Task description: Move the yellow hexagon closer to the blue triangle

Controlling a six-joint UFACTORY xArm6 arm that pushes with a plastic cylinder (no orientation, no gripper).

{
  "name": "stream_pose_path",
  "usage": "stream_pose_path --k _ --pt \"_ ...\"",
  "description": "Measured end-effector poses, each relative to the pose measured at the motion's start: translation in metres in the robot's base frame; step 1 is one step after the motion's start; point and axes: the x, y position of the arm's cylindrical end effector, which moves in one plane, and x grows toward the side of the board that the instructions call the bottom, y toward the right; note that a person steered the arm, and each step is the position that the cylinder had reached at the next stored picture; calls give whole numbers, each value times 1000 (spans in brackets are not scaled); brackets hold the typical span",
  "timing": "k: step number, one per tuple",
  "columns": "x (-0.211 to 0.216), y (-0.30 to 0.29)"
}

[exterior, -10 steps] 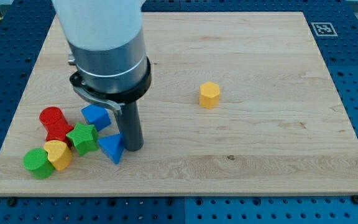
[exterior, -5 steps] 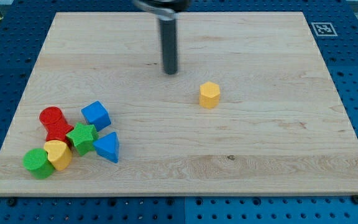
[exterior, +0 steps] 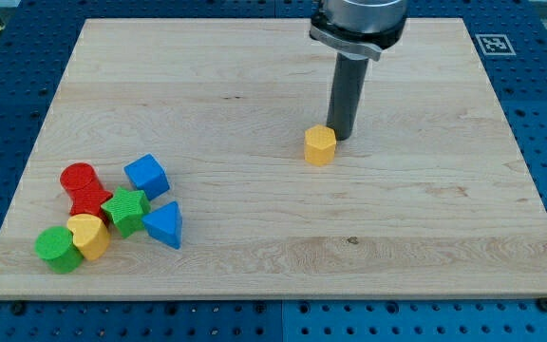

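The yellow hexagon stands near the middle of the wooden board. My tip is just to its upper right, close against it or touching. The blue triangle lies at the lower left, far from the hexagon, at the right edge of a cluster of blocks.
The cluster at the lower left holds a blue cube, a green star, a red block, a yellow heart and a green cylinder. A marker tag sits at the board's top right corner.
My tip moved from beside the blue triangle up to the top middle, then right and down to the yellow hexagon's upper right side. No block has moved but the blue triangle, which shifted slightly left.
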Motion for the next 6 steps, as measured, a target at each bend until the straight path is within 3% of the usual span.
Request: stream_pose_path --k 6 --pt "58 -18"
